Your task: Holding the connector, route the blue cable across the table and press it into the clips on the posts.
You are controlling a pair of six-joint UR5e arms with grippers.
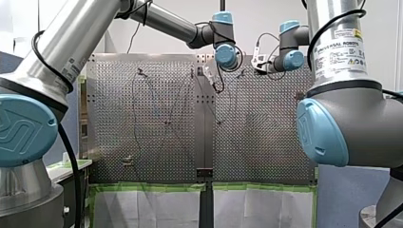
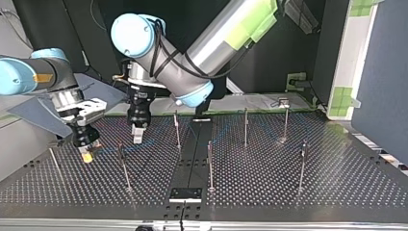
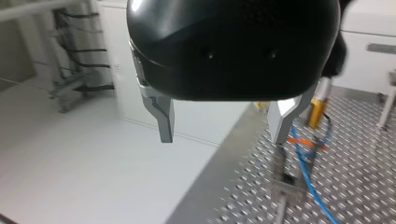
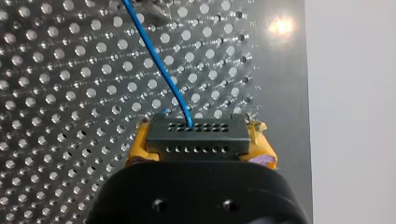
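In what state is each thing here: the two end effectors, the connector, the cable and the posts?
Left end effector: open, empty.
Right end effector: shut on the connector.
Connector: held between yellow pads.
Blue cable: attached to the connector, running ahead over the table.
Posts: standing upright.

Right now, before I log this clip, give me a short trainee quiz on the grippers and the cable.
1. True or false: my left gripper is shut on the cable.
2. What does my right gripper hold between its yellow pads? A) the connector B) a post C) nothing
3. Fill in: the cable leaving the connector is ___ in colour.
Key: 1 false, it is open and empty; 2 A; 3 blue.
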